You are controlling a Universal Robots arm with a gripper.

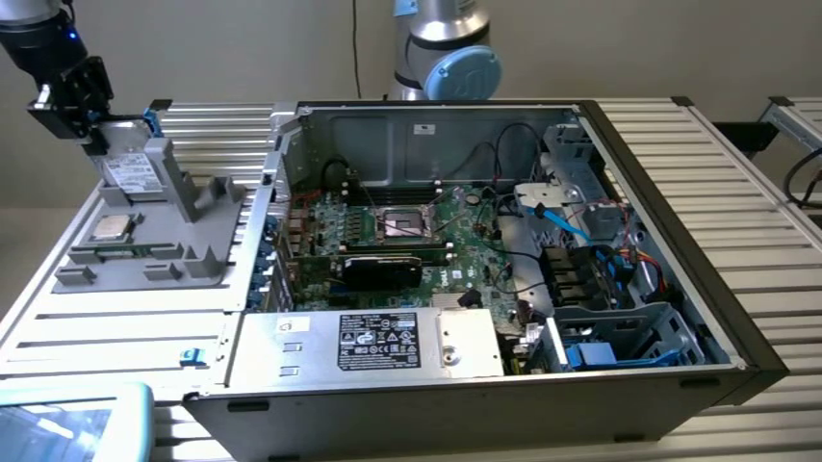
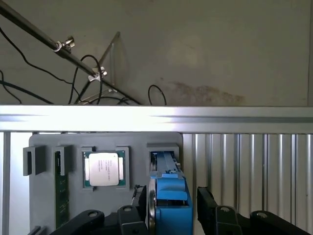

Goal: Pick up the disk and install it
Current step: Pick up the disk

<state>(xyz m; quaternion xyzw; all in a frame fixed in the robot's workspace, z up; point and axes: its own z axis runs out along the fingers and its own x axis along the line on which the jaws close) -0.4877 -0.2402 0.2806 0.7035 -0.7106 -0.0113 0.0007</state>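
One disk [image 2: 168,218] upright between the end effector's [image 2: 172,198] parted jaws

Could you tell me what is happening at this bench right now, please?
The robot arm's gripper is at the disk, which stands upright in its slot in the grey holder, near a CPU chip. The fingers sit open on either side of the disk's blue carrier, with a sliver of space showing, so it is not yet lifted. The open computer case lies beside the holder.
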